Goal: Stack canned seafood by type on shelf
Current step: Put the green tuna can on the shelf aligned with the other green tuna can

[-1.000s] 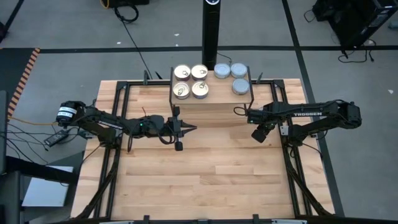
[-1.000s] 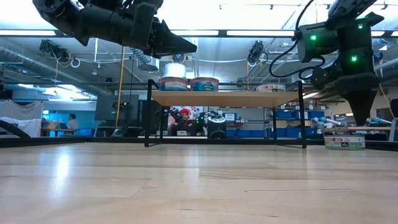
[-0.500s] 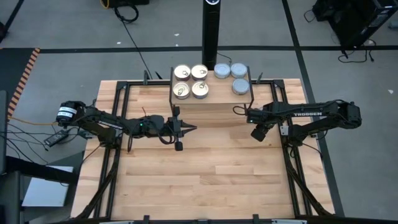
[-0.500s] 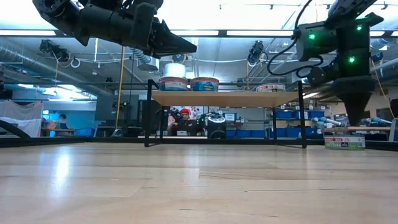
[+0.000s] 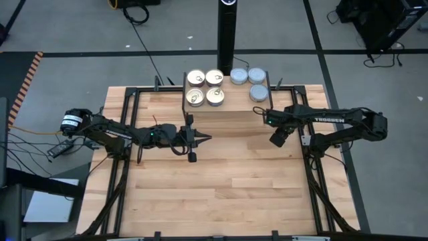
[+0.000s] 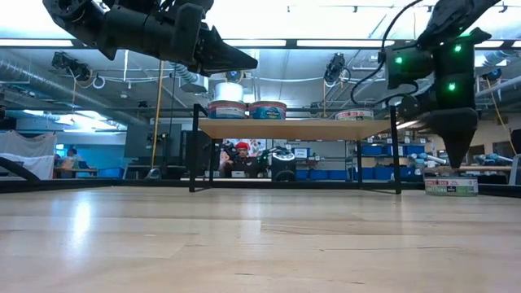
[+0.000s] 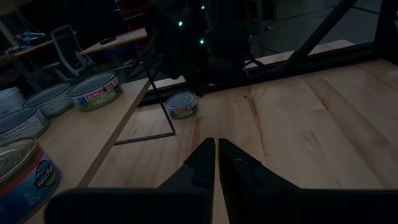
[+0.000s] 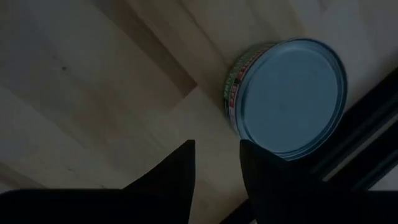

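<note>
From above, the shelf carries four gold-lidded tins on one side and three blue-grey tins on the other; the right gripper hangs just off the shelf's near right corner, the left gripper in front of the shelf's left part, pointing right. At table height, the right gripper points straight down, and one tin rests on the tabletop directly beneath it. The left wrist camera shows its fingers pressed together, holding nothing, that lone tin ahead past the shelf leg. The right wrist camera shows its fingers narrowly parted, empty, the blue-grey-lidded tin just beyond their tips.
</note>
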Robot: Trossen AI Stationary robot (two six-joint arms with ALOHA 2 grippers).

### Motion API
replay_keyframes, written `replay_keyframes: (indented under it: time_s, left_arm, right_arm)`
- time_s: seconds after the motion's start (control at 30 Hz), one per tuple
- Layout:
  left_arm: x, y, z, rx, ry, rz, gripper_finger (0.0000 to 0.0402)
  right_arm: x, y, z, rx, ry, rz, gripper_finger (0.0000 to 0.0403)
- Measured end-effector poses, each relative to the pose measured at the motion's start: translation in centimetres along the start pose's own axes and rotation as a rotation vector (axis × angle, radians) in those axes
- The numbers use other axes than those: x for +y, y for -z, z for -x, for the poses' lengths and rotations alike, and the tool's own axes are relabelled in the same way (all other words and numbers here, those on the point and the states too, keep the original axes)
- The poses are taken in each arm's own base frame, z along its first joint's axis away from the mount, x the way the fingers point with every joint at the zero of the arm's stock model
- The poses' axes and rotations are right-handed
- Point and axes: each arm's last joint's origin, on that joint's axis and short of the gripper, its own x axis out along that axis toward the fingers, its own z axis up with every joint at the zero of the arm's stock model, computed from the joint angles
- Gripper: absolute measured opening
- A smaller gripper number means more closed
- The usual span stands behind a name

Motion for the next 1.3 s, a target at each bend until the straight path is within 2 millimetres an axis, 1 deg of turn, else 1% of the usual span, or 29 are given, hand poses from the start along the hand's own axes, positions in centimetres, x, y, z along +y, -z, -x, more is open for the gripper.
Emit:
replay_keyframes:
  time_s: [0.17,0.3,0.53,1.13,1.3]
  left_arm:
    - [0.0,0.0,0.0,0.000,0.000,-0.001,0.0025]
    - [0.0,0.0,0.0,0.000,0.000,-0.001,0.0025]
    - [0.0,0.0,0.0,0.000,0.000,-0.002,0.0025]
    - [0.0,0.0,0.0,0.000,0.000,-0.002,0.0025]
    - [0.0,0.0,0.0,0.000,0.000,-0.002,0.0025]
  right_arm:
    - [0.0,-0.6,-1.1,0.065,0.023,-0.010,0.0138]
    - [-0.1,-1.0,-2.0,0.113,0.086,-0.032,0.0137]
    - [-0.2,-1.2,-2.9,0.163,0.122,-0.049,0.0137]
    - [-0.3,-1.4,-3.0,0.165,0.133,-0.062,0.0128]
    - [-0.1,-2.0,-3.2,0.097,0.103,-0.074,0.0128]
